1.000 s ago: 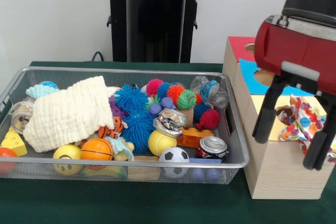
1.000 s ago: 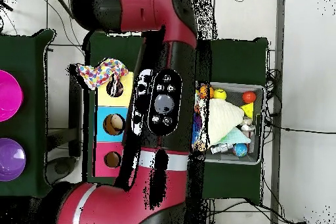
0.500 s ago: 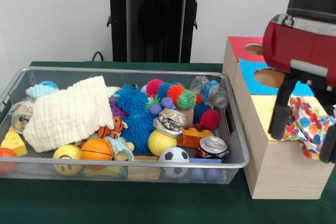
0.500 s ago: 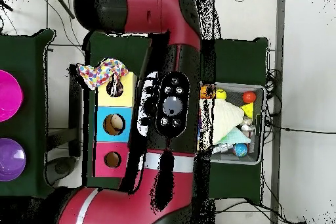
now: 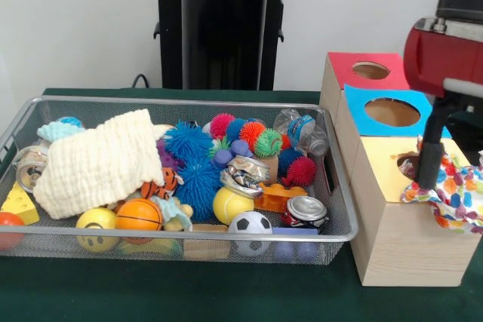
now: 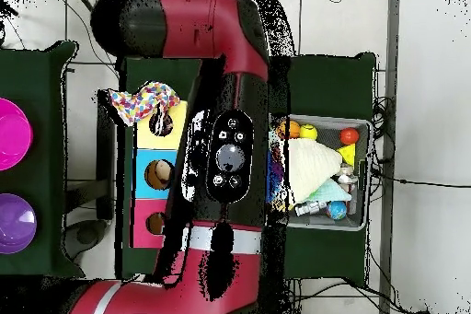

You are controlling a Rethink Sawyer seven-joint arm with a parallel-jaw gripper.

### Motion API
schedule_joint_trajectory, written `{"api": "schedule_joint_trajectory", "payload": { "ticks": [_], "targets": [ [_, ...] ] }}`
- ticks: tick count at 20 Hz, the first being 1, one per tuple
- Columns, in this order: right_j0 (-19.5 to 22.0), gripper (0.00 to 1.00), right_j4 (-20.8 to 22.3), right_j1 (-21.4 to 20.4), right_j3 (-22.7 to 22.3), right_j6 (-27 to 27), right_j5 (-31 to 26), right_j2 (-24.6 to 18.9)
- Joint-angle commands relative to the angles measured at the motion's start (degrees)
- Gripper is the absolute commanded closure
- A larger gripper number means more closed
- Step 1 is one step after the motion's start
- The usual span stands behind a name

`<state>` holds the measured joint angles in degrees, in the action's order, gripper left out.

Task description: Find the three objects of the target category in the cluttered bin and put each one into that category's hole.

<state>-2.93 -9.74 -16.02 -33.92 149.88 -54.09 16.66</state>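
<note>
Sliding off toward three o'clock in the front view, the red and black arm (image 5: 445, 50) now shows only its housing and one dark finger (image 5: 432, 145) at the right edge; a second ago both fingers hung spread before the yellow-panelled box. The gripper (image 5: 453, 171) holds nothing, and though only one finger is showing, it is wide open now. In the overhead view the arm covers most of the desk (image 6: 331, 75) between the boxes and the bin.

The wire mesh bin (image 5: 181, 243) sits unchanged, crammed with balls, cans and a cream waffle cloth (image 5: 94, 164) at its nine o'clock side; no patterned cloth is visible inside it.

At the yellow-panelled hole (image 5: 407, 164), the patterned cloth (image 5: 453, 194) lies where it did, draped over the box's top and hanging past its three o'clock edge, not through the opening. By that, the drop looks incomplete: the cloth probably needs pushing in, or may slip off the box.
</note>
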Motion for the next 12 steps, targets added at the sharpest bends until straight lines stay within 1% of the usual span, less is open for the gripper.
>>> {"api": "schedule_joint_trajectory", "payload": {
  "ticks": [1,3,4,7,10,12],
  "targets": [
    [-1.15,0.0,2.27,-4.15,-12.89,-6.98,0.56,-5.44],
    [-1.22,0.0,2.15,-4.27,-12.23,-6.62,-0.4,-5.34],
    [-1.71,0.0,1.95,-4.8,-12.73,-5.77,-0.89,-5.21],
    [-3.22,0.0,2.84,-3.99,-12.82,-2.71,1.3,-4.22],
    [-3.73,0.0,3.23,-1.23,-9.78,-1.69,1.4,-4.15],
    [-4.24,0.0,4.17,0.17,-8.06,-0.08,1.98,-2.77]
  ]
}}
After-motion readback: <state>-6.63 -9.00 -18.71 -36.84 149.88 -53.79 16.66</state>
